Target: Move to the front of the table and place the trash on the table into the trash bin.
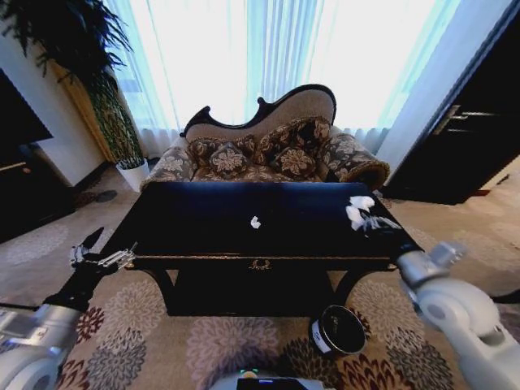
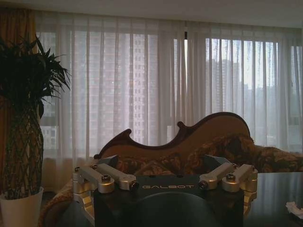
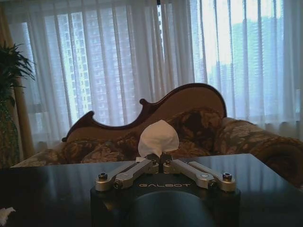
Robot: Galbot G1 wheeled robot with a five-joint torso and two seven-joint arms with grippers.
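Observation:
The glossy black table (image 1: 203, 213) stands right before me, with the patterned sofa behind it. My right gripper (image 1: 367, 221) (image 3: 158, 161) is over the table's right end, shut on a crumpled white paper wad (image 1: 357, 208) (image 3: 158, 137) pinched at its fingertips. A small white scrap (image 1: 255, 222) (image 3: 4, 215) (image 2: 296, 209) lies near the middle of the tabletop. My left gripper (image 1: 106, 258) (image 2: 163, 165) hangs open and holds nothing, at the table's front left corner. The dark trash bin (image 1: 337, 329) stands on the carpet below the table's front right part.
The brown patterned sofa (image 1: 268, 154) sits close behind the table. A tall plant in a white pot (image 1: 132, 172) (image 2: 21, 208) stands at the back left. Dark cabinets flank the room at the left and right (image 1: 463, 138). Patterned carpet (image 1: 219, 341) lies in front.

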